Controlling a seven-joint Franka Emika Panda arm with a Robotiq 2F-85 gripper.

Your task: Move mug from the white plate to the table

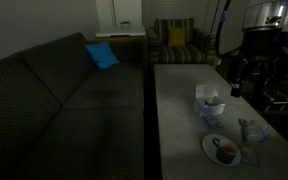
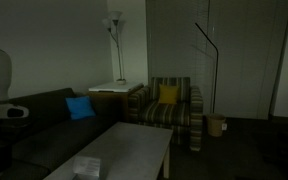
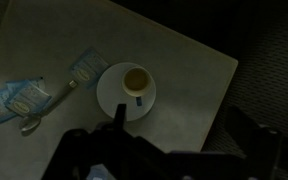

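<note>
The mug (image 3: 136,79), small and dark blue with a pale rim, stands on the white plate (image 3: 109,95) near the corner of the grey table (image 3: 174,70). In an exterior view the mug (image 1: 225,151) and the white plate (image 1: 210,146) sit at the near end of the table (image 1: 179,110). My gripper (image 3: 184,130) is open and empty, high above the table, with its dark fingers spread to the right of the plate. In an exterior view the gripper (image 1: 242,86) hangs above the table's far right side.
A pale blue-white boxy object (image 1: 208,102) and a clear bluish item (image 1: 252,130) stand on the table near the plate. Blue packets (image 3: 19,97) and a spoon lie left of the plate. A dark sofa (image 1: 54,100) runs along the table. A striped armchair (image 2: 169,108) stands behind.
</note>
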